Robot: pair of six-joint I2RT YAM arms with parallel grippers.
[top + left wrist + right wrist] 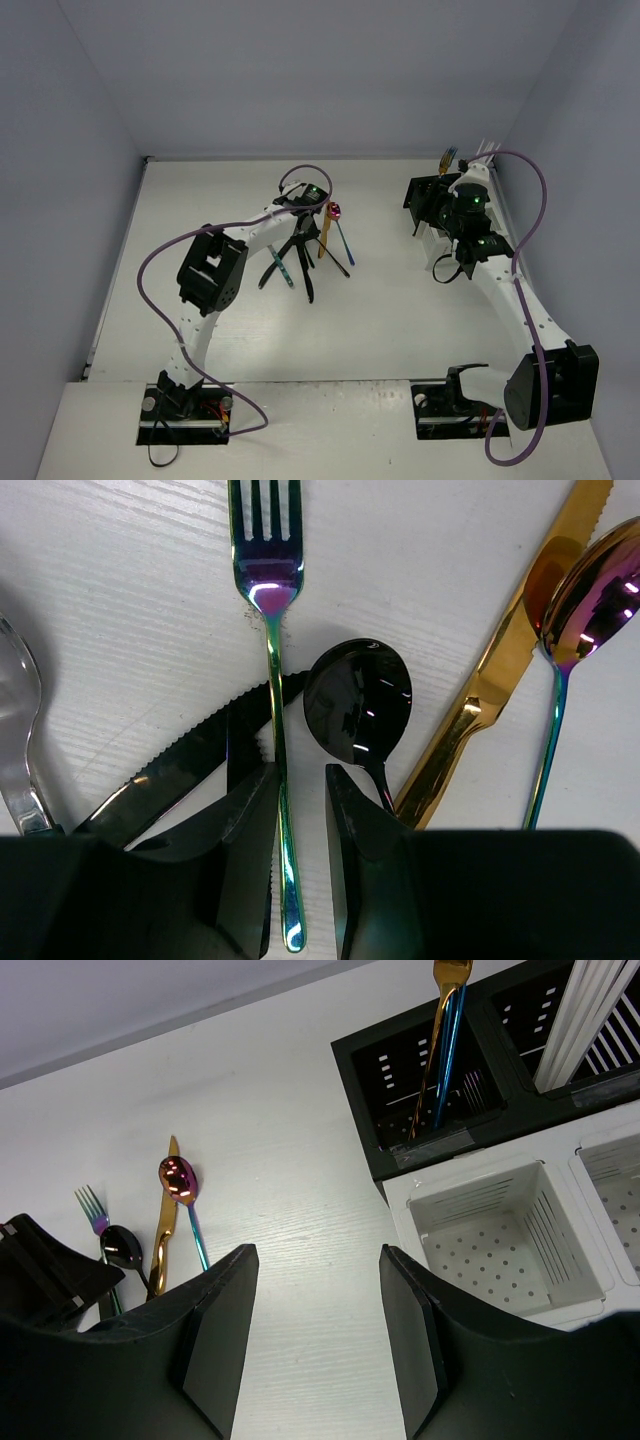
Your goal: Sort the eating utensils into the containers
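Loose utensils lie in a pile (312,250) at mid-table. In the left wrist view a teal fork (272,660) points away, and its handle runs between the fingers of my left gripper (298,780). The gripper is open, with the handle against the left finger (245,830) and a gap to the right one. A black spoon (357,702), black knife (185,765), gold knife (500,670) and magenta spoon (590,585) lie around it. My right gripper (315,1270) is open and empty beside the black caddy (365,1090) and white caddy (400,1200).
A gold and a blue utensil (442,1040) stand in a black caddy compartment, with white sticks (590,1020) in the compartment beside it. A silver utensil (20,730) lies at the left. Grey walls enclose the table on three sides. The right arm hides part of the caddies (422,195) in the top view.
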